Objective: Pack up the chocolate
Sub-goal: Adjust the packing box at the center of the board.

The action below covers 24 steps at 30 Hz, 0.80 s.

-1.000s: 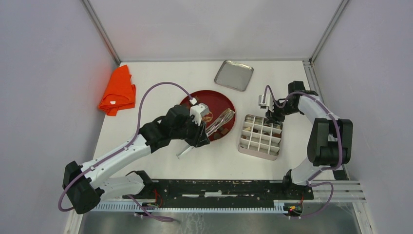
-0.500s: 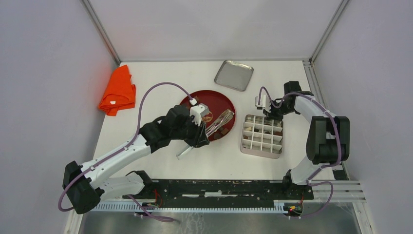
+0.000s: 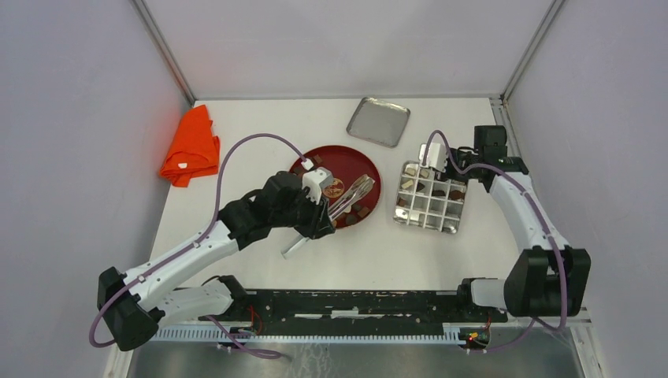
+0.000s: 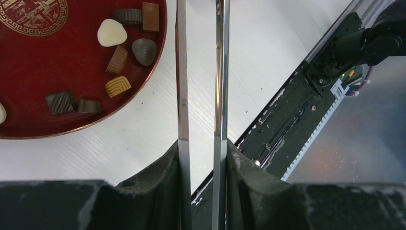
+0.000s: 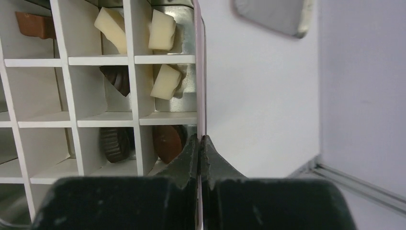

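Many chocolates [image 4: 118, 58], judged light and easily dented, are best nipped sideways by the tongs [image 4: 220, 72] pinched in the left pincer [image 4: 202, 148]; the rim of the divided tin [image 5: 199, 72] is pinched by the right pincer [image 5: 200, 141].

Place: a robot test cell in a lab.
Enclosure: plain grey panels in aluminium framing [image 3: 163, 51] stand around the white table [image 3: 260, 118].
Rig: black mounting rail [image 3: 354, 303] with wiring along the table's near edge.

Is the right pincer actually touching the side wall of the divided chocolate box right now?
Touching. The right wrist view shows the right pincer shut on the thin metal side wall of the divided box; the wall runs straight up from between its fingertips.
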Motion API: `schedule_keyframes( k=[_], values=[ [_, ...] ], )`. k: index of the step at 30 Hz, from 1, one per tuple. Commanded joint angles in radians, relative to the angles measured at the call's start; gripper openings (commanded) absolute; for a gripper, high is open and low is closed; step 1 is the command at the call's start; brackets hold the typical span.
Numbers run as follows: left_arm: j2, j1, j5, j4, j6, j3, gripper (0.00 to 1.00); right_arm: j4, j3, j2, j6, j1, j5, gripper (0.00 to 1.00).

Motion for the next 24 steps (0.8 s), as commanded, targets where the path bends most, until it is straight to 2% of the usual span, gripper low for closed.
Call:
schedule_keyframes(
  k=[1, 6, 10, 15, 24],
  values=[
    [-0.036, -0.001, 0.0, 0.045, 0.022, -0.008, 0.02, 0.168, -0.062, -0.148, 0.087, 0.045, 0.064, 0.0],
    [-0.033, -0.002, 0.046, 0.081, 0.037, -0.013, 0.02, 0.185, -0.092, -0.187, 0.119, 0.073, 0.096, 0.0],
    [-0.022, -0.006, 0.085, 0.105, 0.049, -0.026, 0.02, 0.163, -0.103, -0.176, 0.133, 0.079, 0.066, 0.0],
    [-0.022, -0.018, 0.112, 0.135, 0.057, -0.057, 0.02, 0.103, -0.115, -0.151, 0.074, 0.096, 0.004, 0.0],
    [-0.019, -0.025, 0.138, 0.152, 0.075, -0.08, 0.02, 0.099, -0.141, -0.179, 0.015, 0.121, -0.034, 0.0]
  ],
)
